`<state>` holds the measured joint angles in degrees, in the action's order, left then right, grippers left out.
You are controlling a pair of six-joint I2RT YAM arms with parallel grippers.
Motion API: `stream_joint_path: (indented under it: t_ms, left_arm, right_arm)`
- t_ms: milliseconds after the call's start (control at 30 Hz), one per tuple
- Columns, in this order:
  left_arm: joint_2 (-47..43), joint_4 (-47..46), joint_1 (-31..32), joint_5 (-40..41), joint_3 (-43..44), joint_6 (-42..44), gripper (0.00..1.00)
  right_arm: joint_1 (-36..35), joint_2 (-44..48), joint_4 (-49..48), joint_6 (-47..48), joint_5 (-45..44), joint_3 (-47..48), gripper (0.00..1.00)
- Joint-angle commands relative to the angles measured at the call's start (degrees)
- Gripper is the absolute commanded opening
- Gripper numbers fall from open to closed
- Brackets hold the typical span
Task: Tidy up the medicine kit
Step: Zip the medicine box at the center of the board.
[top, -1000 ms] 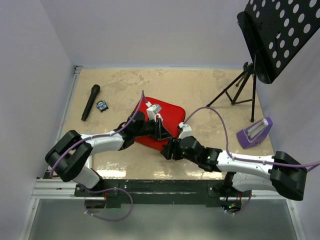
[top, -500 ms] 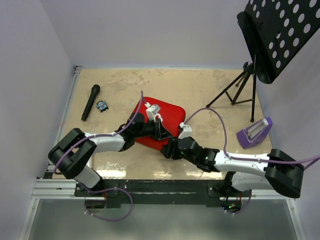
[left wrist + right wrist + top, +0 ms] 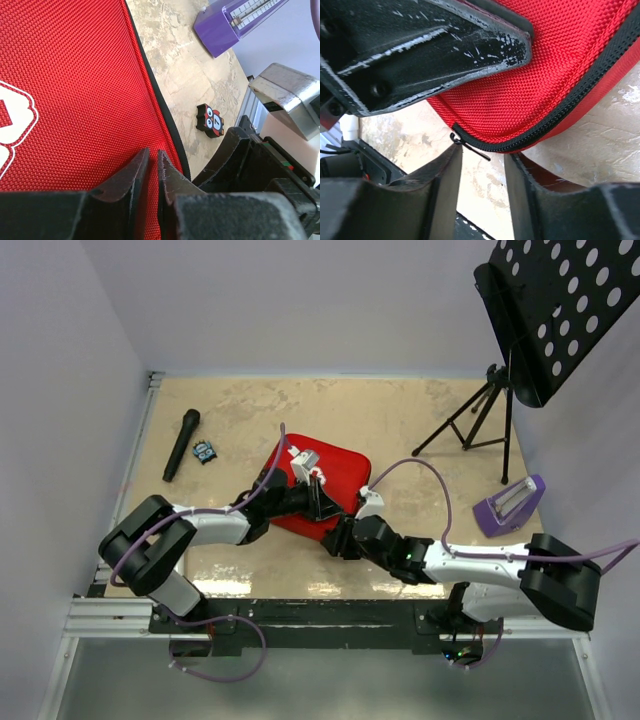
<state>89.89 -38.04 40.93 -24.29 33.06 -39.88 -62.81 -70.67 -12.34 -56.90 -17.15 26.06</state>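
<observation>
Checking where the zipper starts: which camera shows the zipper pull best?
The right wrist view: the zipper pull sticks out at the medicine kit corner, between the jaws of the right gripper. The left wrist view shows only the kit's lid and black edge; in the top view that gripper covers it.

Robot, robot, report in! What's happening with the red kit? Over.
Left gripper barely open, over lid. Right gripper open, straddling zipper pull. Medicine kit zipped shut.

a black microphone [image 3: 182, 445] and a small blue-and-black item [image 3: 205, 452] lie well to the left of the left gripper [image 3: 322, 505]. a purple device [image 3: 510, 506] sits far right of the right gripper [image 3: 336, 540], with a black music stand [image 3: 545, 310] beyond it. a small red-and-black badge [image 3: 210, 120] lies ahead of the left gripper.
</observation>
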Motion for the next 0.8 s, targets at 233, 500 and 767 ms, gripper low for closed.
stream_joint_path:
  t_ms: [233,500,767]
  left_arm:
    - [4.1,6.8,0.3,0.3,-2.6,1.5,0.16]
    - [3.9,6.6,0.3,0.1,-2.5,1.4,0.15]
    - [4.1,6.6,0.3,0.1,-2.4,1.3,0.15]
  right_arm:
    - [0.2,-0.4,-4.2,-1.2,-5.5,2.7,0.30]
    - [0.2,2.5,-4.5,-1.0,-6.0,2.0,0.21]
    - [0.2,4.6,-4.2,-0.5,-6.2,1.6,0.25]
